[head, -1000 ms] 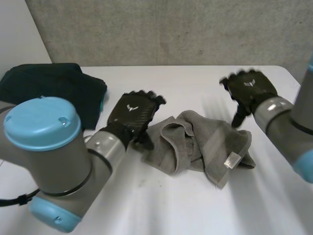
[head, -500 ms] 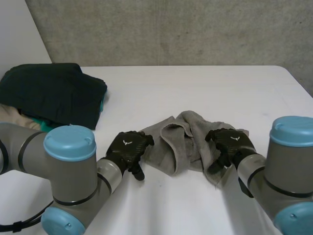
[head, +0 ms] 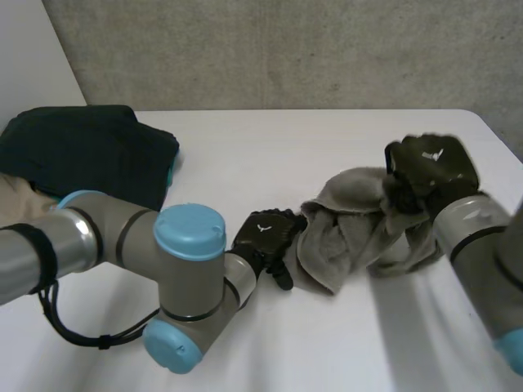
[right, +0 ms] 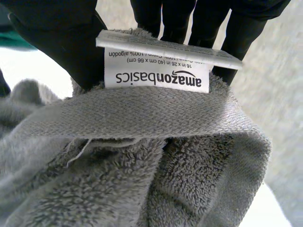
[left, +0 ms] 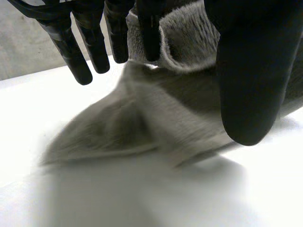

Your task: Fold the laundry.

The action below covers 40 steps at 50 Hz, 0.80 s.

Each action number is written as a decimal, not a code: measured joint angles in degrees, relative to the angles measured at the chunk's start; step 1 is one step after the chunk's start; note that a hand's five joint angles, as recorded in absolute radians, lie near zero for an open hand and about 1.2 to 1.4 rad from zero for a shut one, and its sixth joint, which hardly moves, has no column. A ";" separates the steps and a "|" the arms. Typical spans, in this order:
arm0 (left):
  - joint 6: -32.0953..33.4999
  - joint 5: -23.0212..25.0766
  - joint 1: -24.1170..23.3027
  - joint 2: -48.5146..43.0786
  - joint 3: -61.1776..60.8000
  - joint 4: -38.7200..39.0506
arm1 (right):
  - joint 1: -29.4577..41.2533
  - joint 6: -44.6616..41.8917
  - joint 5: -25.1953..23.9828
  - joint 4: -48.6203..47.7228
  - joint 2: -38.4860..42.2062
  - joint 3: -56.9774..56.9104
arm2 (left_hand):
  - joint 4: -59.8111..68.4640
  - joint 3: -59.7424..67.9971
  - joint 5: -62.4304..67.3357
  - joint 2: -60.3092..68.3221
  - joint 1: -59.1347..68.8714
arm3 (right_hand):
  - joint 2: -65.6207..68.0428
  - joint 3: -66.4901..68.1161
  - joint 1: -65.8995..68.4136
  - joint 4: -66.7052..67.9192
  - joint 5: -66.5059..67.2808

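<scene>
1 grey towel (head: 347,237): left hand (head: 265,237) open beside it, right hand (head: 429,167) grips tagged edge; 1 dark pile (head: 90,155).

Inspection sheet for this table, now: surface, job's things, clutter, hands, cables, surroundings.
Surface: white table.
Job's things: grey towel, bunched, partly lifted by the right hand; dark clothes pile at the table's far left.
Clutter: nothing seen.
Hands: left hand is open at the towel's edge on its own side; right hand pinches the edge by the white label.
Cables: nothing seen near the towel.
Surroundings: concrete wall behind the table.
</scene>
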 measured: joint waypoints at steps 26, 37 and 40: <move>-7.97 -0.36 -2.40 6.97 -5.52 -1.07 | 0.30 -0.02 -5.78 5.39 -7.21 -1.80 | 7.96 8.23 8.10 8.28 7.70 | 0.00 0.00 0.00 0.11 -0.05; -10.92 -1.98 -0.70 10.99 -11.61 5.84 | 0.80 0.09 -5.64 5.45 -6.95 -1.71 | 7.61 7.73 7.58 8.02 7.70 | 0.00 0.00 0.00 0.11 -0.05; -13.11 -3.69 -0.48 10.44 -9.98 7.35 | 0.80 0.10 -5.58 5.49 -7.43 -1.31 | 7.61 7.73 7.58 8.02 7.70 | 0.00 0.00 0.00 0.11 -0.05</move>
